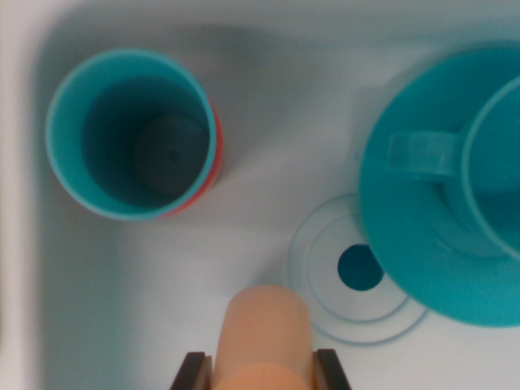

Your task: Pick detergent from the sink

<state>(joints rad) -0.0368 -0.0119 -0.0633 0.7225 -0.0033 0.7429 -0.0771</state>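
Grip: dark two-fingered gripper (264,370) clamps the peach plastic detergent bottle (266,337) at the view's bottom centre.
Setting: white sink (162,276), beside the round drain (360,267).
Advice: lift straight, clearing the teal tumbler (130,134) and teal saucer (406,244).

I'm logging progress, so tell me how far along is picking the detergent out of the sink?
Done: the gripper has reached the peach detergent bottle, a finger on each side. In hand: securing the grip; contact isn't clear. Left: lifting it clear of the sink, whose drain shows just beyond.
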